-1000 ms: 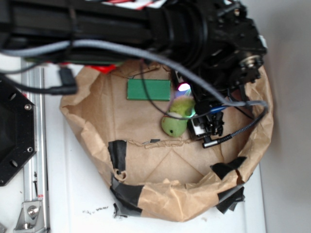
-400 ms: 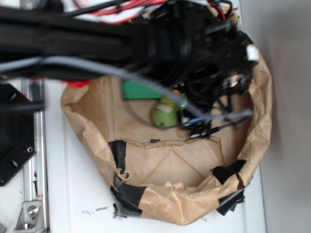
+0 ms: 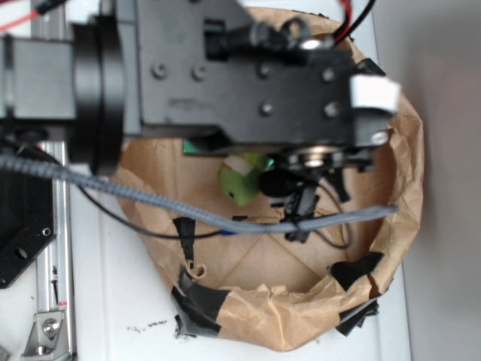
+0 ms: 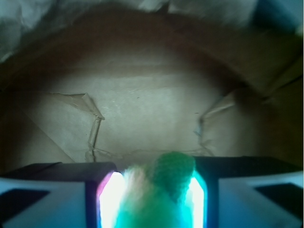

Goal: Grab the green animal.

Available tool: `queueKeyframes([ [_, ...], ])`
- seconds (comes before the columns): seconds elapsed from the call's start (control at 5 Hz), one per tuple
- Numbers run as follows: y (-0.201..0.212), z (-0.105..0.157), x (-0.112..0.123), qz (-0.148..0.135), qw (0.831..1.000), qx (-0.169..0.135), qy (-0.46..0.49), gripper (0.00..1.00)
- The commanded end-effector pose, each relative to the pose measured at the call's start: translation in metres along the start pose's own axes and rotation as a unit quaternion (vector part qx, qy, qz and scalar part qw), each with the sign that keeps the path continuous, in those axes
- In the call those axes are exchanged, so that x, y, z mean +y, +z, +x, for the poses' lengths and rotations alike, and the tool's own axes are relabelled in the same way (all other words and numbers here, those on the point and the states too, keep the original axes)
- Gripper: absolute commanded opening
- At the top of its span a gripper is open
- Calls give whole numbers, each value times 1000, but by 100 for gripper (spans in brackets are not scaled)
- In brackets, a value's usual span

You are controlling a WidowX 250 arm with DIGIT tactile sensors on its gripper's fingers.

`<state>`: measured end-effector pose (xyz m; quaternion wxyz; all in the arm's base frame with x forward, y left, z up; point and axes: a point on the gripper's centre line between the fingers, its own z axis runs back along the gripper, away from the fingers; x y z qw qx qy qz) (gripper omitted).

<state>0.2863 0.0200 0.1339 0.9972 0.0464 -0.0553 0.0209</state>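
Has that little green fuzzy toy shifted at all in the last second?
Yes. In the exterior view the green animal now sits further left than before, judged against the black tape patch on the paper wall. In the wrist view it sits between the fingers.

The animal [image 3: 242,182] is yellow-green with a white patch and a darker green head [image 4: 173,172]. The paper nest [image 3: 263,316] is plain brown, patched with black tape [image 3: 197,301]. The arm [image 3: 225,71] is black, its cable [image 3: 150,199] grey. The table [image 3: 120,301] is white.
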Motion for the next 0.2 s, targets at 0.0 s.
queueKeyframes([
  [0.0,71,1,7,27,997,-62,-25,0],
])
